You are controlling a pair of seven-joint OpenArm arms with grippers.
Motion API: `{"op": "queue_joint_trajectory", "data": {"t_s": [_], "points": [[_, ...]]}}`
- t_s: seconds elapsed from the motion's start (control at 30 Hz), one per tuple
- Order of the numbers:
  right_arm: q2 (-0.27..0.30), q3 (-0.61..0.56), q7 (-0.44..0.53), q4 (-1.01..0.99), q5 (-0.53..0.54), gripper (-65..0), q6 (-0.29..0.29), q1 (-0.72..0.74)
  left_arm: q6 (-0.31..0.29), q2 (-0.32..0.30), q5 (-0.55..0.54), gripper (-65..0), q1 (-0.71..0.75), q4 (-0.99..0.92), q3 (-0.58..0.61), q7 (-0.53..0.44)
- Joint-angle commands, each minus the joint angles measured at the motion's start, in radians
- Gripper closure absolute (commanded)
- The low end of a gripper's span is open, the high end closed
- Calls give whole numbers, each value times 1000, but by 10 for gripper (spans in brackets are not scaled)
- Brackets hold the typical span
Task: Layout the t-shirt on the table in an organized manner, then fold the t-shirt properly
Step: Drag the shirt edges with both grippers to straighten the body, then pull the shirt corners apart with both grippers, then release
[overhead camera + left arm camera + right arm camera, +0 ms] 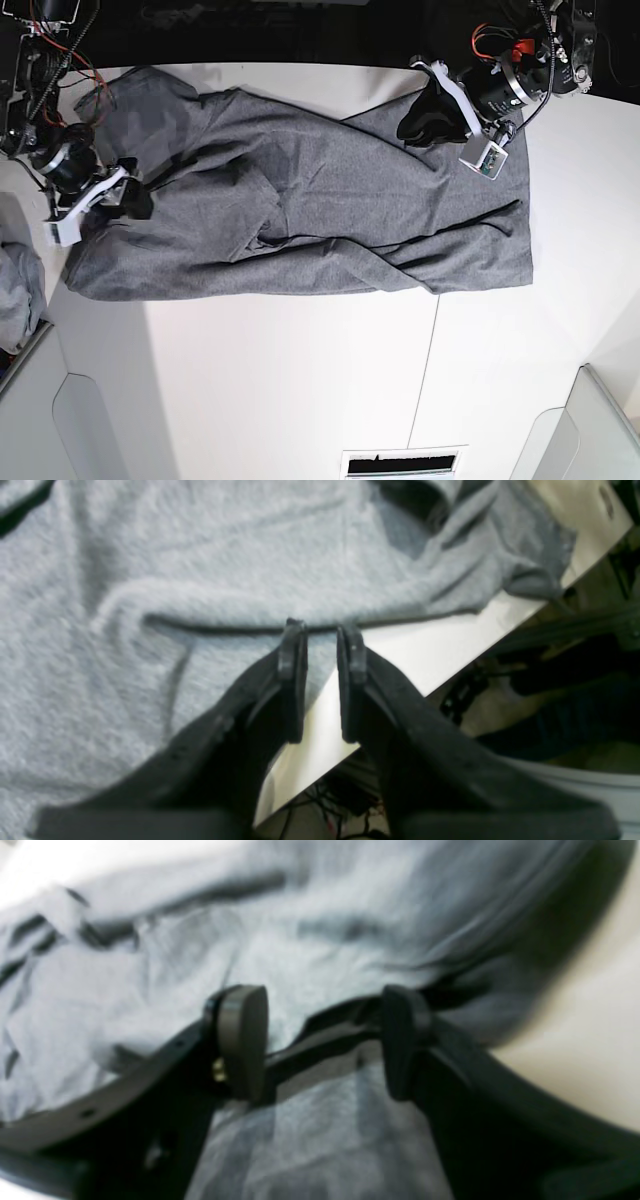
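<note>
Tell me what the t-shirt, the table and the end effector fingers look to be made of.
t-shirt: soft knit fabric, likely cotton; heathered grey, matte, creasing into folds.
table: smooth hard white surface, probably laminate; slight sheen, with a thin dark seam.
Left end effector fingers: matte black, apparently moulded plastic; the tip pads may be rubbery, but that is unclear.

A: Where can a gripper pass?
B: Over the bare near half of the table [300,400].
A: Obstacles?
B: The t-shirt [300,200] spans the far half; grey bins [600,420] flank the near corners.
</note>
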Motion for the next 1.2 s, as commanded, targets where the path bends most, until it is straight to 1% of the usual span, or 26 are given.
{"op": "queue_joint_trajectory", "data": {"t_s": [0.0,0.13,0.3,0.47,0.5,0.53,0.63,0.67,0.8,0.83,0.87,0.9,0.97,1.07,1.17], "points": [[11,-15,40,-23,7,-352,4,42,-9,-5,-17,-136,1,11,-3,-18],[-9,-69,58,-145,3,-351,-2,124,-9,-5,-18,-136,0,4,-3,-18],[-37,-75,42,-153,0,-349,9,170,-9,-1,-42,-136,0,4,-3,-26],[-39,-76,42,-152,3,-349,10,185,-9,37,-40,-136,-8,3,2,-53],[-39,-76,42,-152,5,-338,10,186,-9,47,-39,-136,-10,2,7,-60],[-39,-76,42,-152,10,-302,10,185,-9,59,-38,-136,-14,1,12,-63],[-39,-76,42,-152,11,-145,10,185,-9,94,-9,-136,-42,-31,49,-63],[-39,-76,42,-152,11,-113,10,185,-9,103,2,-136,-57,-51,68,-64],[-39,-83,42,-152,10,-97,10,185,-9,138,36,-136,-118,-155,145,-63],[-39,-91,42,-152,10,-69,10,185,-9,147,37,-136,-130,-179,159,-63],[-39,-104,42,-152,10,-20,10,185,-9,155,36,-136,-139,-200,170,-63],[-39,-119,42,-152,10,0,22,185,-9,166,37,-136,-147,-217,179,-63],[-39,-154,51,-152,10,0,43,188,-9,181,39,-136,-155,-245,196,-63],[-39,-177,94,-152,3,0,43,222,-9,198,87,-136,-154,-274,220,-63],[-34,-173,133,-152,-10,0,42,300,-9,197,116,-136,-147,-301,247,-56]]}}
